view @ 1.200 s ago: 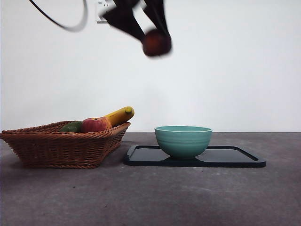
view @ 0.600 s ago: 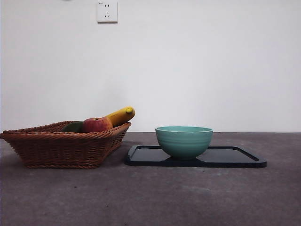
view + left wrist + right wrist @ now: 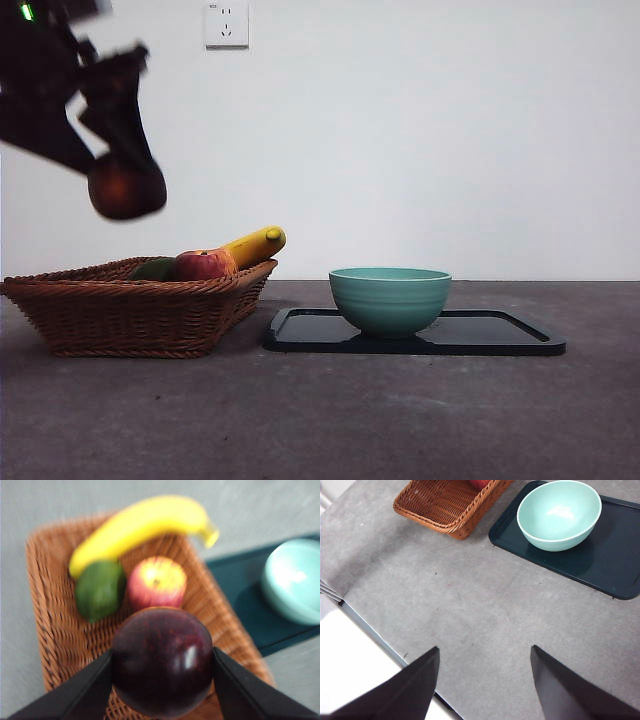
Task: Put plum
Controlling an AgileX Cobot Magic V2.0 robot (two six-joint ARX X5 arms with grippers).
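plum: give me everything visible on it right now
The plum is round, smooth and glossy, dark maroon-purple with fine reddish speckling and a bright highlight. It looks whole and unmarked. The left gripper is shut on it, a black finger pressed to each side. It hangs in the air above the wicker basket, touching nothing else. Below it in the basket lie an apple, a green fruit and a banana.

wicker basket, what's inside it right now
The brown wicker basket holds a yellow banana, a green fruit and a red-yellow apple. The dark maroon plum, gripped by the left gripper, hides the basket floor beneath it.
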